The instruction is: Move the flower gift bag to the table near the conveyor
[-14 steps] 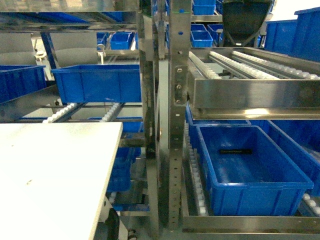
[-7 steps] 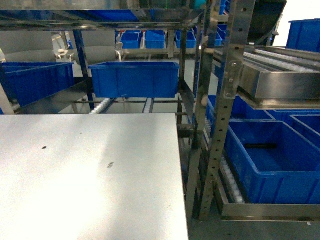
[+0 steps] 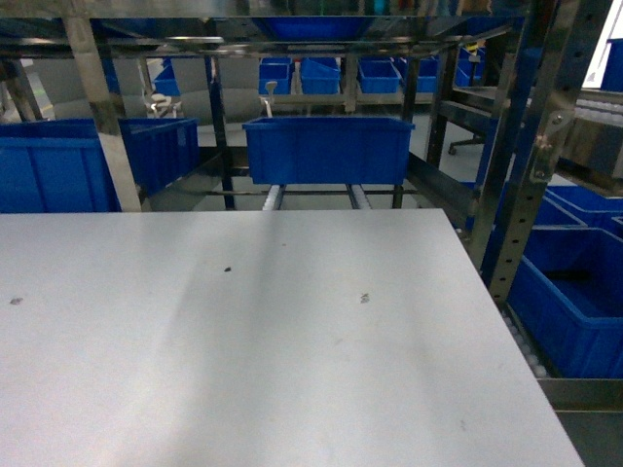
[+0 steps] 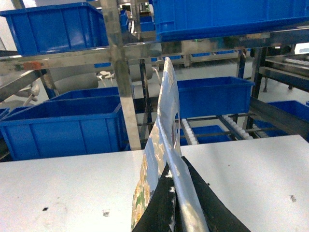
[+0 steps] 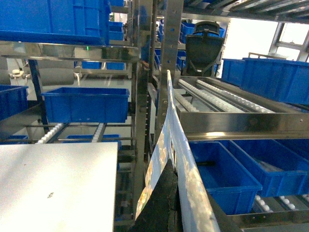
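Note:
The flower gift bag (image 4: 163, 126) shows edge-on in the left wrist view, a glossy silver rim with a yellow and green flower print lower down. My left gripper (image 4: 175, 168) is shut on that rim, its black fingers (image 4: 157, 215) pressed on either side, above the pale table (image 4: 72, 188). In the right wrist view the same bag (image 5: 170, 130) is clamped in my right gripper (image 5: 175, 170), which hangs off the table's (image 5: 53, 179) right edge in front of the conveyor (image 5: 217, 101). Neither bag nor grippers show in the head view, where the table (image 3: 292, 370) fills the lower part.
The steel conveyor rack (image 3: 526, 156) rises behind and to the right of the table, with white rollers (image 3: 274, 197) under a blue bin (image 3: 328, 149). More blue bins (image 3: 569, 302) sit low on the right. A deep blue bin (image 5: 227, 179) lies beyond the right gripper.
The head view has swung left. The table has spread from the lower left corner across nearly the whole width, and the rack post and blue bins have slid to the right edge.

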{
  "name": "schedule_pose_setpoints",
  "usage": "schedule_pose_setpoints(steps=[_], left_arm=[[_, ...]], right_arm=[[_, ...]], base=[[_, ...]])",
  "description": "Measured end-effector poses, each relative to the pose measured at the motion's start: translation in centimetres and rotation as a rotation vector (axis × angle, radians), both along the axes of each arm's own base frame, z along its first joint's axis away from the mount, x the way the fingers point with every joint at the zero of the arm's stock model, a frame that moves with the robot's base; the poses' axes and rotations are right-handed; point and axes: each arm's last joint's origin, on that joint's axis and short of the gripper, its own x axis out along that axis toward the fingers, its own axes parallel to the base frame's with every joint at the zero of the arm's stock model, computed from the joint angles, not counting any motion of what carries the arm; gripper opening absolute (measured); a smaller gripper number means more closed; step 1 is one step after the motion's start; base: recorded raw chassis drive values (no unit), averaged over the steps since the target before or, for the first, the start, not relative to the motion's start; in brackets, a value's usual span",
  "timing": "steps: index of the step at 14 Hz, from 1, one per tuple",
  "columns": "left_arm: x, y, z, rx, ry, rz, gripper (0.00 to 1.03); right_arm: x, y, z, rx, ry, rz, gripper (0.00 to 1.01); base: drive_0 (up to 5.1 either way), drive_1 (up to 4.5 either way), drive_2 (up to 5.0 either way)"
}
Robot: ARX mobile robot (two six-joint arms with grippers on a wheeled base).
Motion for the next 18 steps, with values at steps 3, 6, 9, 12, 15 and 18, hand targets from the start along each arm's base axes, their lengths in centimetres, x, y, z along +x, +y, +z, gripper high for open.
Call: schedule_pose_setpoints(steps=[3,6,9,12,15,18], left_arm=[[0.0,0.01,0.0,0.0,0.0,0.0,0.02],[0.0,0.01,0.0,0.0,0.0,0.001,0.02],[0.01,0.0,-0.01,0.0,0.001,0.0,0.02],[0.01,0.01,0.0,0.0,0.0,0.001,0.02],[0.01,0.0,0.02,0.0,-0.003,0.0,0.02],[0.01,0.0,0.0,0.0,0.0,0.0,0.02]], right_arm=[[0.01,0.0,0.0,0.0,0.0,0.0,0.02],[0.01,0.0,0.02,0.0,-0.002,0.0,0.02],[0.01,0.0,-0.01,0.0,0.002,0.0,0.02],[0.01,0.0,0.02,0.0,-0.002,0.0,0.02],[0.0,0.0,0.03,0.0,-0.003,0.0,0.02],[0.01,0.0,0.0,0.0,0.0,0.0,0.02]], base=[[-4.9,2.49,2.5],[-4.9,2.48,2.5],[-4.8,2.63,2.6],[-4.9,2.56,2.6],[-4.9,2.6,2.6],[-5.0,2.47,2.5]])
